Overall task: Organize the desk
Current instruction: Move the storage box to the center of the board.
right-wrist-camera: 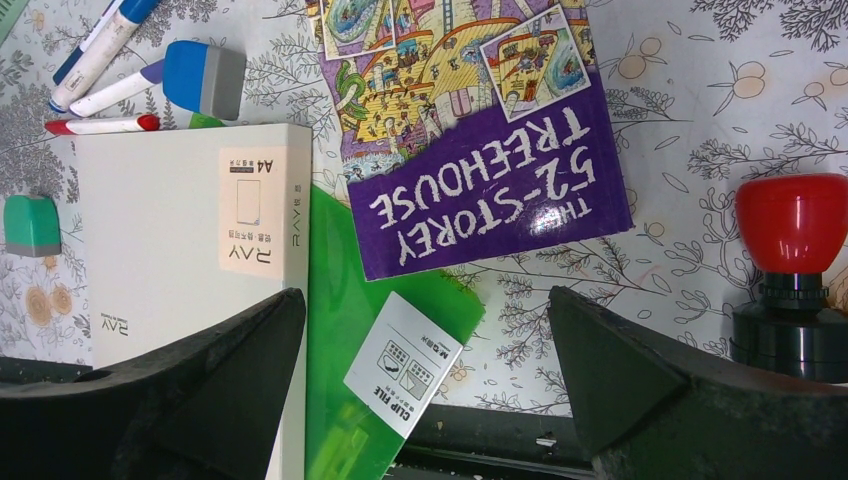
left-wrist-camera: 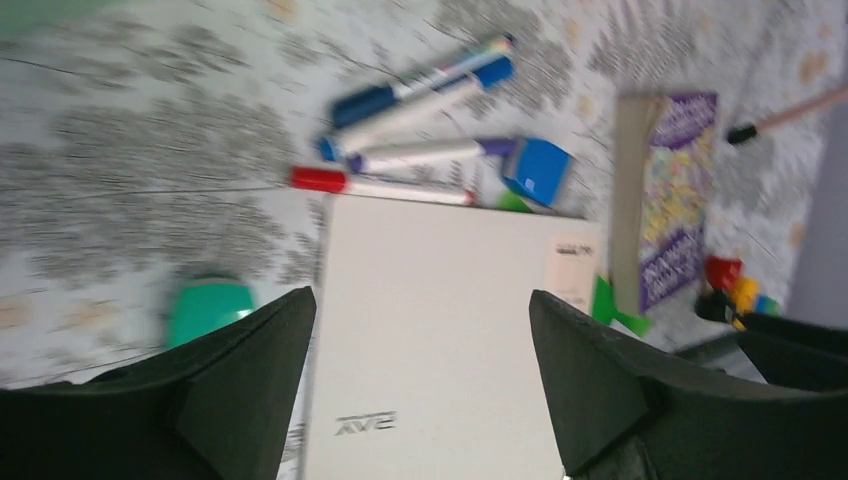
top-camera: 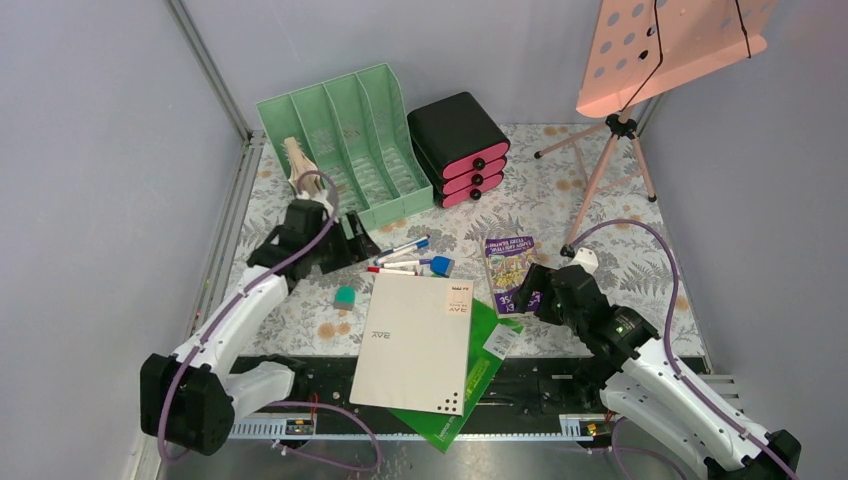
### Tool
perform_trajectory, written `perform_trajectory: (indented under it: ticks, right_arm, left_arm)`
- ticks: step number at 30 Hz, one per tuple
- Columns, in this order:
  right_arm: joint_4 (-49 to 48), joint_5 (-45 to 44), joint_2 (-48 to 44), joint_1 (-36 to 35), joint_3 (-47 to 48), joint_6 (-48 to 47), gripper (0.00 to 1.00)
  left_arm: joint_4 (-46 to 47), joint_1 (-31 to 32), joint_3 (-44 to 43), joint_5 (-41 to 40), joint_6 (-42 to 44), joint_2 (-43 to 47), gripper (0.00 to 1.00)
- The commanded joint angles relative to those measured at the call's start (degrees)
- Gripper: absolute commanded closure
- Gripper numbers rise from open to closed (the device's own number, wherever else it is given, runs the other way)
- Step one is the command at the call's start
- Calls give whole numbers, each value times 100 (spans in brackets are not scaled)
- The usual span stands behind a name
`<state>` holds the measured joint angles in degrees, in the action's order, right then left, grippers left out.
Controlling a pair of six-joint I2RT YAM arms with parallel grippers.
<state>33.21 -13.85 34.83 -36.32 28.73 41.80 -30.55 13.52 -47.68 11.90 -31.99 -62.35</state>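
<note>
While both arms are stretched out from the near edge, the desk (top-camera: 600, 212) is seen spread beneath them, from the black rail (top-camera: 540, 385) on the near side to the far wall. The left gripper (left-wrist-camera: 420, 300) is held released over the left part of the cloth, its fingers wide apart with nothing between them. The right gripper (right-wrist-camera: 428, 300) is likewise released and empty, and is held at the near end of a purple book (top-camera: 508, 268) lying flat right of centre. A white paper box (top-camera: 415, 340) is laid on a green folder (top-camera: 482, 375), which juts out to its right and near sides over the rail. Several markers (top-camera: 400, 255) and a blue eraser (top-camera: 442, 266) are gathered just beyond the box's far edge. A small teal object (top-camera: 344, 297) is set apart on its left. A mint-green file rack (top-camera: 350, 140) and a black drawer box (top-camera: 460, 150) are placed side by side at the far side, and a pink stand (top-camera: 670, 40) is set at the far right.
</note>
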Motion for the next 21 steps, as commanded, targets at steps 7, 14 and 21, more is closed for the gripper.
perform_trajectory:
  ticks: [7,14,21]
  right_arm:
    - [-127,-30,-113,12,151,20,1]
    - [-55,-80,-133,13,166,19,1]
    - [-31,-130,-223,18,132,71,1]
  left_arm:
    - [2802,2127,796,254,-2130,-684,22]
    - [3355,3269,-274,311,-2457,-2343,23]
    - [3561,3890,-1328,82,-2881,-3769,31]
